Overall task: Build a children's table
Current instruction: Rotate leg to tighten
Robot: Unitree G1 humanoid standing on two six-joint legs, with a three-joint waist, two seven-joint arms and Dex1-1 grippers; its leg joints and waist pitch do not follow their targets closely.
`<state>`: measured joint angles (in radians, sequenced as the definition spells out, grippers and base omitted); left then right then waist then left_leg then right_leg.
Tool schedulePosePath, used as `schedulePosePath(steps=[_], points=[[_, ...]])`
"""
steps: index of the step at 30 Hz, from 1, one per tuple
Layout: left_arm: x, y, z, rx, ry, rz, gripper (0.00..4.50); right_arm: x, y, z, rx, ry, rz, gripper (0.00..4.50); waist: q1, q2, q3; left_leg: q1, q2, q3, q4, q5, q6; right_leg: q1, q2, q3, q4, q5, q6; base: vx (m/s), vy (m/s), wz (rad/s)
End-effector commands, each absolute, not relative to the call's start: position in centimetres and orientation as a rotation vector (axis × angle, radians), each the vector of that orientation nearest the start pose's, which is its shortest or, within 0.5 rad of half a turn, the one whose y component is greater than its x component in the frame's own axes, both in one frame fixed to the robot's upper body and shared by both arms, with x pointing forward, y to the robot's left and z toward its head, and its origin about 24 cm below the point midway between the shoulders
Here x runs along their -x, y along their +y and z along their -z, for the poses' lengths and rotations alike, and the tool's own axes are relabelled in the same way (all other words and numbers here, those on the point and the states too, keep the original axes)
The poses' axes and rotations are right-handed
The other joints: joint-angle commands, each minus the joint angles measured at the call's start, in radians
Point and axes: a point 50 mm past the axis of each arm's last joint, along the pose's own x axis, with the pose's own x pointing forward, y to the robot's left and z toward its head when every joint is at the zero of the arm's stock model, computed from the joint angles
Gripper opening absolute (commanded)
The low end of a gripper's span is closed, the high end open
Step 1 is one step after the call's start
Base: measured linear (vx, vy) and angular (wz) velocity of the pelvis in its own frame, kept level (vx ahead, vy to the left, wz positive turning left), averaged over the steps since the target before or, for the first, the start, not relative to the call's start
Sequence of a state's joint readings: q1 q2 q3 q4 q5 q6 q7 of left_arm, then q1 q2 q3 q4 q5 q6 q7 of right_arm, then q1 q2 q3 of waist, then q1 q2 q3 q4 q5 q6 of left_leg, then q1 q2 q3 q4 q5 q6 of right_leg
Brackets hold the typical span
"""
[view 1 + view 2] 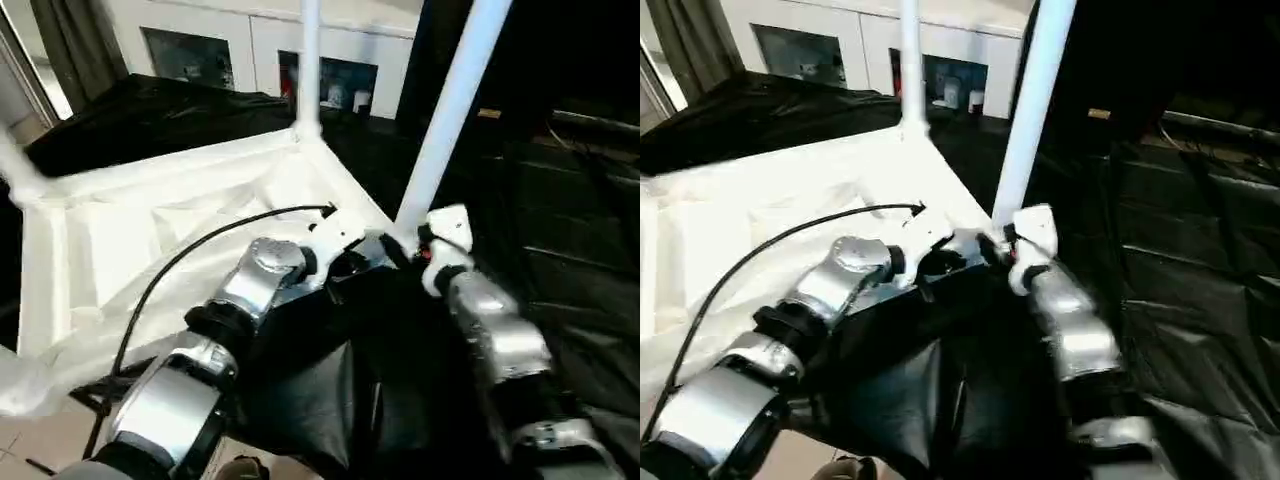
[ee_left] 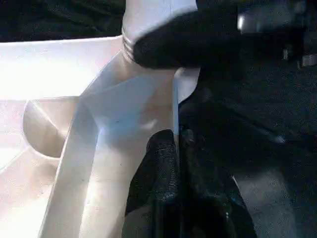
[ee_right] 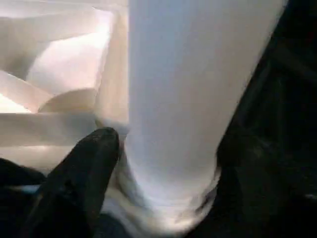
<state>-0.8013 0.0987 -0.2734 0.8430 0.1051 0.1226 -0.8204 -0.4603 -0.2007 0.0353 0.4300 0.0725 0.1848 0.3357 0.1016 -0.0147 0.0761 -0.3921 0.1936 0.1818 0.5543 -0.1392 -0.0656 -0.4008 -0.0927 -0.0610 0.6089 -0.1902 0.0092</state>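
The white tabletop [image 1: 120, 230] lies upside down on black cloth, its ribbed underside facing up. A white leg [image 1: 450, 110] stands in the near right corner socket, a second leg [image 1: 308, 60] in the far corner, and a third [image 1: 15, 170] at the left edge. My left gripper [image 2: 176, 136] is shut on the tabletop's thin rim beside the near right corner. My right gripper [image 1: 425, 245] is open around the base of that corner's leg [image 3: 183, 99]. One black finger [image 3: 84, 168] stands just off the leg; the other is hidden behind it.
Black cloth [image 1: 580, 250] covers the surface around and to the right of the tabletop. A white cabinet with glass doors [image 1: 210, 45] stands at the back. A black cable [image 1: 170, 270] arcs over my left forearm.
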Motion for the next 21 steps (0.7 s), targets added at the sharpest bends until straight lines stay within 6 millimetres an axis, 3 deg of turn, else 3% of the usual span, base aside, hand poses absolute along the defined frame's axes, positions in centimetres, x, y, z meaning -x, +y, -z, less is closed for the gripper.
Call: schedulePosePath(steps=[1, 4, 10, 13, 15, 19, 21], points=[[-34.4, 5.9, -5.9, -0.365, 0.349, 1.169, 0.00, -32.9, -15.1, -5.7, 0.175, 0.206, -0.473, 4.14, 0.000, -0.010, -0.060, 0.018, 0.030, -0.008, -0.058, -0.256, 0.049, 0.044, -0.053, 0.040, -0.087, -0.206, -0.186, 0.000, 0.000, 0.00], [-33.6, 7.3, -5.7, -0.390, 0.362, 1.285, 0.00, -31.9, -15.8, -6.0, 0.237, 0.254, -0.669, 4.23, 0.003, -0.013, -0.060, 0.018, 0.034, -0.008, -0.058, -0.269, 0.056, 0.046, -0.054, 0.042, -0.089, -0.230, -0.181, 0.000, 0.000, 0.00], [-32.3, 9.1, -6.1, -0.398, 0.363, 1.449, 0.00, -29.9, -16.3, -6.4, 0.252, 0.313, -0.945, 4.23, 0.004, -0.012, -0.063, 0.019, 0.040, -0.010, -0.056, -0.262, 0.068, 0.045, -0.057, 0.041, -0.081, -0.203, -0.210, 0.000, 0.000, 0.00], [-32.1, 9.6, -6.1, -0.420, 0.369, 1.454, 0.00, -29.7, -16.3, -6.5, 0.241, 0.316, -0.971, 4.23, 0.006, -0.010, -0.061, 0.021, 0.040, -0.008, -0.058, -0.273, 0.064, 0.040, -0.055, 0.042, -0.082, -0.214, -0.216, 0.000, 0.000, 0.00], [-32.0, 10.0, -6.1, -0.415, 0.375, 1.463, 0.00, -29.6, -16.3, -6.7, 0.228, 0.312, -0.989, 4.23, 0.007, -0.013, -0.063, 0.022, 0.041, -0.008, -0.057, -0.272, 0.053, 0.040, -0.058, 0.042, -0.081, -0.225, -0.219, 0.000, 0.000, 0.00], [-31.8, 10.3, -6.1, -0.414, 0.378, 1.471, 0.00, -29.3, -16.1, -6.8, 0.207, 0.314, -1.026, 4.23, 0.009, -0.014, -0.066, 0.021, 0.039, -0.006, -0.054, -0.242, 0.060, 0.042, -0.056, 0.042, -0.076, -0.186, -0.223, 0.000, 0.000, 0.00], [-31.7, 10.4, -6.2, -0.411, 0.380, 1.476, 0.00, -29.2, -16.1, -6.8, 0.203, 0.319, -1.043, 3.96, 0.010, -0.015, -0.067, 0.021, 0.039, -0.006, -0.053, -0.230, 0.063, 0.043, -0.056, 0.041, -0.074, -0.172, -0.224, 0.000, 0.000, 0.00]])
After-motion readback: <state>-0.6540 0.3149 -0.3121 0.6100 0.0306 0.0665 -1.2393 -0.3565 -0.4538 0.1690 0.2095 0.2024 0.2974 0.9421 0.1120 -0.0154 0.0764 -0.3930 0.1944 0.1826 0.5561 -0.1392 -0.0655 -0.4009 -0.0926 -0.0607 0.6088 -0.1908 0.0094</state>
